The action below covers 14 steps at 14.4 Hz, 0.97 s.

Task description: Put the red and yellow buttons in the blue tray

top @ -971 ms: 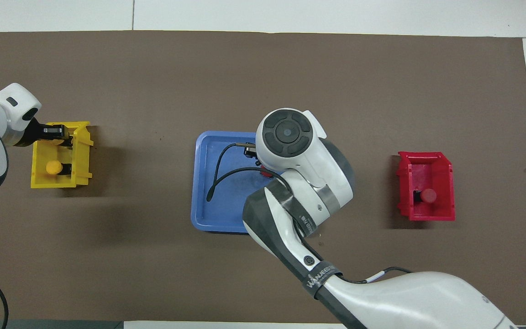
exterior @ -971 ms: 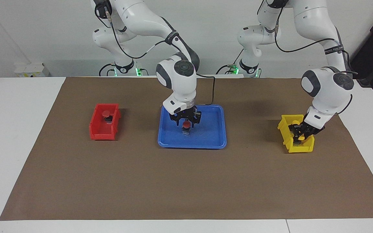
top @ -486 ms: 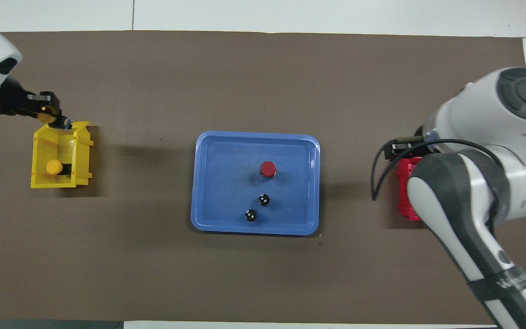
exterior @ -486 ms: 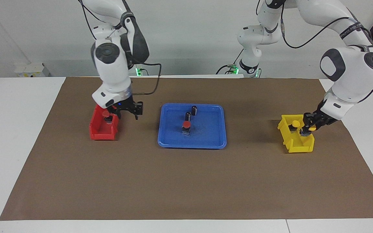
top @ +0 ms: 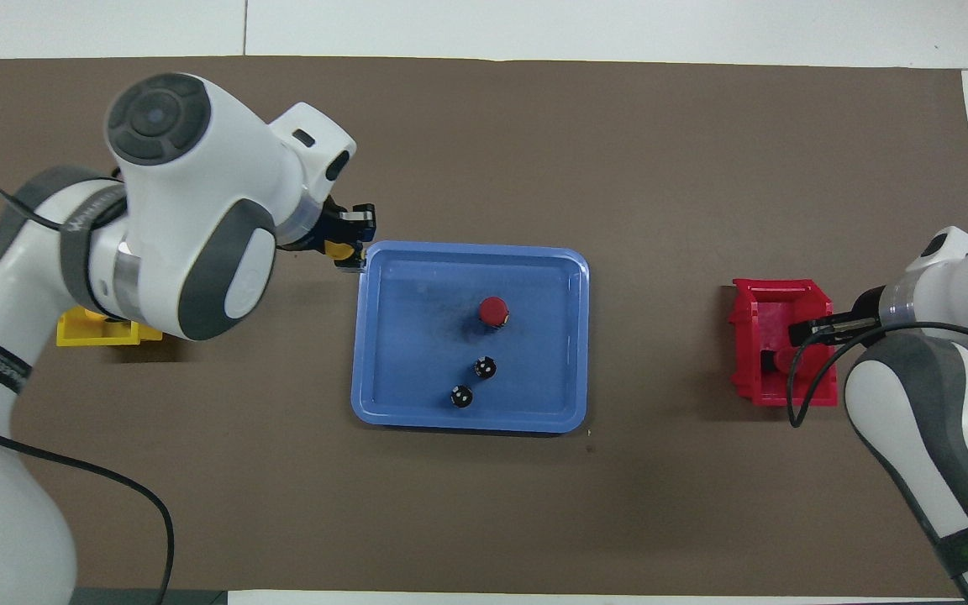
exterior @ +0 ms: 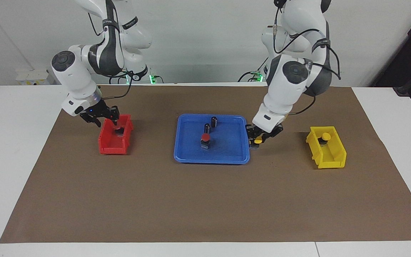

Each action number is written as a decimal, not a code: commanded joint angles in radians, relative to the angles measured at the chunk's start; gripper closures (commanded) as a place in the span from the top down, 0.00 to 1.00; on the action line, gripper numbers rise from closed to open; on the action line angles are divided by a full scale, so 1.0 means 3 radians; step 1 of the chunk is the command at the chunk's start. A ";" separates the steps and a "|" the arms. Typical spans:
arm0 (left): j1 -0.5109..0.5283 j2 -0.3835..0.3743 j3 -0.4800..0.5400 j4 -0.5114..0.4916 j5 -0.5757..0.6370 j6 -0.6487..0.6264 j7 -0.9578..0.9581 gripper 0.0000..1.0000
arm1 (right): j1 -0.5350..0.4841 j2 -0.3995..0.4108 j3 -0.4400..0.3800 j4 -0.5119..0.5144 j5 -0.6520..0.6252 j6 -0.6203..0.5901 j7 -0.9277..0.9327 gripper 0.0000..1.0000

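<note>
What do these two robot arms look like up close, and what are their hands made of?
Both arms are glossy white, built of rounded segments with dark grey joint caps and bands. Thin black cables loop along each one, and a dark band with white lettering wraps a forearm. Each ends in a small black two-finger claw: the left gripper and the right gripper. Green lights glow at their bases.

Two red buttons (exterior: 205,138), two yellow buttons (exterior: 325,136), two cylinders (exterior: 214,121).
</note>
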 commanded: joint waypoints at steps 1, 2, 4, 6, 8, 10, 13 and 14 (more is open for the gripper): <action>-0.0311 0.0008 0.0063 -0.0320 -0.0076 0.0428 -0.0262 0.01 | 0.0018 -0.0121 0.0021 -0.0261 0.0061 0.0258 -0.0019 0.65; -0.0388 0.0105 0.0063 -0.0361 -0.0076 0.0576 -0.0354 0.01 | 0.0034 -0.0126 0.0021 -0.0287 0.0061 0.0289 0.0021 0.64; -0.0460 0.0198 0.0063 -0.0346 -0.0076 0.0619 -0.0421 0.01 | 0.0034 -0.0126 0.0021 -0.0384 0.0061 0.0315 0.0012 0.63; -0.0460 0.0198 0.0063 -0.0371 -0.0076 0.0593 -0.0422 0.02 | 0.0034 -0.0131 0.0021 -0.0425 0.0061 0.0350 0.0011 0.61; -0.0485 0.0193 0.0058 -0.0371 -0.0076 0.0507 -0.0437 0.76 | 0.0044 -0.0157 0.0021 -0.0507 0.0061 0.0473 0.0037 0.60; -0.0552 0.0152 0.0074 -0.0326 -0.0076 0.0333 -0.0518 0.94 | 0.0044 -0.0167 0.0021 -0.0568 0.0061 0.0540 0.0032 0.60; -0.0379 -0.0154 0.0155 -0.0173 -0.0076 -0.0401 -0.0514 0.97 | 0.0039 -0.0137 0.0021 -0.0604 0.0061 0.0565 0.0032 0.56; -0.0171 -0.0287 0.0176 -0.0147 -0.0071 -0.0642 -0.0493 0.97 | 0.0039 -0.0137 0.0021 -0.0609 0.0061 0.0565 0.0032 0.52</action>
